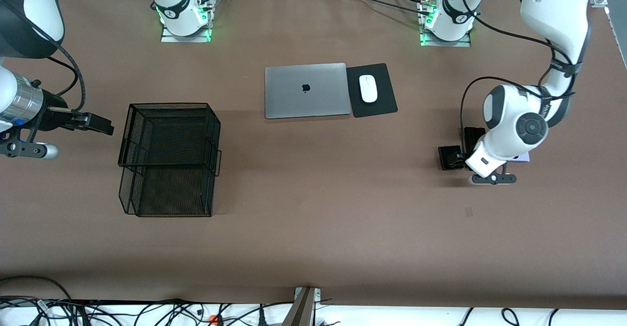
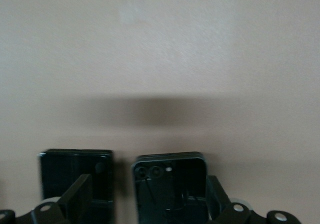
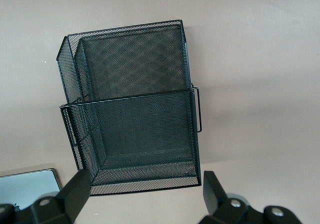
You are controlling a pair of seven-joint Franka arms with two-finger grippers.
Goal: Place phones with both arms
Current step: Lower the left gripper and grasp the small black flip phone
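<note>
Toward the left arm's end of the table lies a small black flip phone (image 1: 449,158) (image 2: 170,186), its two round lenses showing. My left gripper (image 1: 461,162) (image 2: 147,184) is down low over it, open, with this phone between the fingers. Beside it lies the slim black slab phone (image 1: 474,137) (image 2: 75,176); one finger (image 2: 77,196) stands over its end. The left wrist hides all but a sliver of the lavender phone (image 1: 522,158). My right gripper (image 1: 100,124) (image 3: 145,184) hangs open and empty beside the mesh basket, toward the right arm's end.
A black two-tier mesh basket (image 1: 166,159) (image 3: 132,109) stands near the right arm's end. A shut silver laptop (image 1: 307,90) (image 3: 25,186) lies mid-table by the bases, with a white mouse (image 1: 368,88) on a black pad (image 1: 384,101) beside it.
</note>
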